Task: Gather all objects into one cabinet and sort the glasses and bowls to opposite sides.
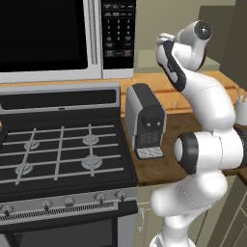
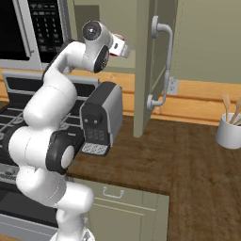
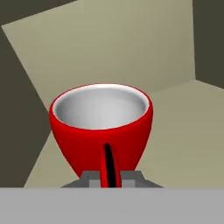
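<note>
One red cup (image 3: 101, 127) sits on the cabinet (image 2: 143, 70) shelf, our gripper (image 3: 109, 175) clamped tight on its handle. We should lift straight and slowly, keeping it level and clear of the door.

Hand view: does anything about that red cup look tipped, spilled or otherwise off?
Nothing stands out. The red cup sits upright inside the cabinet, its pale inside empty, and the tool is shut on its handle.

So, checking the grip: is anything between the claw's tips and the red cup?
No. In the hand view the claw is shut on the red cup's handle, touching it directly.
</note>
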Available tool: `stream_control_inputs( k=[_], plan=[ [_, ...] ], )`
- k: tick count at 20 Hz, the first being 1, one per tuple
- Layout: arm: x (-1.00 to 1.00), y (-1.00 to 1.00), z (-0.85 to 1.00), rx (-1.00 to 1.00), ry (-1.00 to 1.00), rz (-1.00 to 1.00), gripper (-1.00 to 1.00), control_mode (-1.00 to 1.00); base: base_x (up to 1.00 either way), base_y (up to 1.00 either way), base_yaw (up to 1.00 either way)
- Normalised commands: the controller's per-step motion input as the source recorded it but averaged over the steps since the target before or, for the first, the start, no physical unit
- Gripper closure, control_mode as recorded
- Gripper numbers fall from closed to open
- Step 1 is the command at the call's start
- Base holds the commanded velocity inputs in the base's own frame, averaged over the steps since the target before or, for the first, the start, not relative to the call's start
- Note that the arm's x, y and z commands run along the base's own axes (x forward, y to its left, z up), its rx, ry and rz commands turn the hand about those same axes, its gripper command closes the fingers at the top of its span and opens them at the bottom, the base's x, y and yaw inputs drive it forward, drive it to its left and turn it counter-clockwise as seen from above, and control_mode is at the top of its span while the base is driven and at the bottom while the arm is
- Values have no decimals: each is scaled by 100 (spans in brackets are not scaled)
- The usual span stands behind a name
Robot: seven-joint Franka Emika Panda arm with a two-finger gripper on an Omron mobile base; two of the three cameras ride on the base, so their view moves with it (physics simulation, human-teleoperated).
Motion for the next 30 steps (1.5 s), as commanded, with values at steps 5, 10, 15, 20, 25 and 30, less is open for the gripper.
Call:
stream_control_inputs(
  k=[5, 10, 15, 20, 25, 30],
  plan=[
    [-100, 4, 8, 2, 0, 0, 100, -100, 0, 0, 0],
    [-100, 1, 22, 1, 2, 0, 100, -100, 0, 0, 0],
    [-100, 33, 1, -1, 0, 0, 100, -100, 0, 0, 0],
    [-100, 18, -2, 0, 6, 0, 100, -100, 0, 0, 0],
    [-100, 20, -8, -5, 2, 0, 100, -100, 0, 0, 0],
    [-100, 4, -2, 0, 14, 0, 100, -100, 0, 0, 0]
  ],
)
